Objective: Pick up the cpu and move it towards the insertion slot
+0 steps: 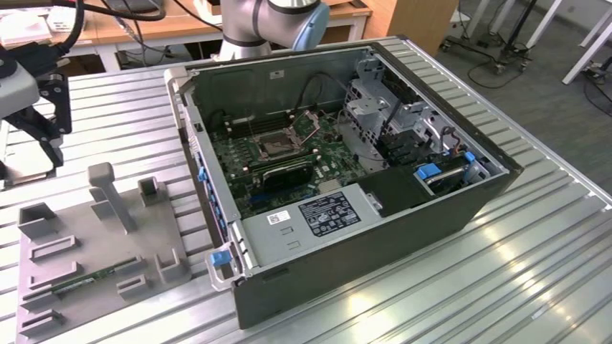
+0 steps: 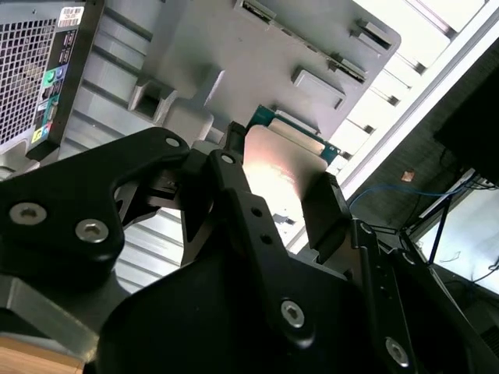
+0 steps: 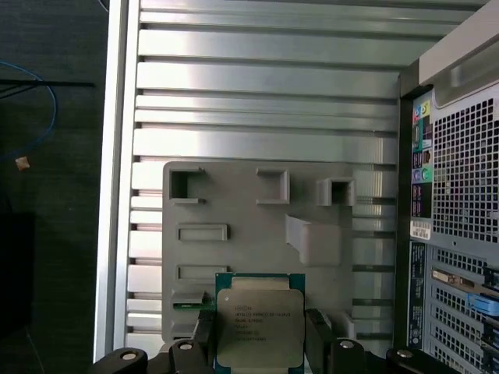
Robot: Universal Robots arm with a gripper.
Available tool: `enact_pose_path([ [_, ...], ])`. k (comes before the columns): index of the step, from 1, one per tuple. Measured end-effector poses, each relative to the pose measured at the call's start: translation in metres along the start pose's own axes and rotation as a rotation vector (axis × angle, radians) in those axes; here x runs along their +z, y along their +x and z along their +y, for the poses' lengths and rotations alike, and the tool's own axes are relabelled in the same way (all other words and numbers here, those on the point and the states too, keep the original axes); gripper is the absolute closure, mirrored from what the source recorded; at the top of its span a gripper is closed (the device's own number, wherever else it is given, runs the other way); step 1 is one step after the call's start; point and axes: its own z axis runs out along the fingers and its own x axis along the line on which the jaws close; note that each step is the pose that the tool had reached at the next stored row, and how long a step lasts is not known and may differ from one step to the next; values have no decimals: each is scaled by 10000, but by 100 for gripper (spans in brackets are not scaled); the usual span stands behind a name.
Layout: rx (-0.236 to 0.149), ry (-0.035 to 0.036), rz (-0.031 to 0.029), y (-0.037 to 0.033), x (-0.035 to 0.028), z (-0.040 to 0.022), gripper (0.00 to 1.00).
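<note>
Ribbed table (image 1: 535,287) carries a grey tray (image 3: 242,212). The claw (image 3: 261,333) clamps the cpu (image 3: 259,321) by its edges above the tray, well to the exterior view's left of the insertion slot (image 1: 277,145). Risk: the narrow edge grip may let it tilt.

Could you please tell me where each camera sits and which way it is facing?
Exterior view: off the arm, high up, looking down on the open computer case, the insertion slot and the grey tray; the arm and the gripper show.
First wrist view: on the arm, facing down past the gripper, shut on the cpu, onto the tray.
Second wrist view: behind the fingers, looking along them at the cpu and tray.
Shared: both wrist views show the cpu between the fingers, the tray behind it.
</note>
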Motion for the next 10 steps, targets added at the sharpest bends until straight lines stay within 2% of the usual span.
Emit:
enact_pose_path([
  [10, -1, 0, 0, -122, 0, -3, 46],
])
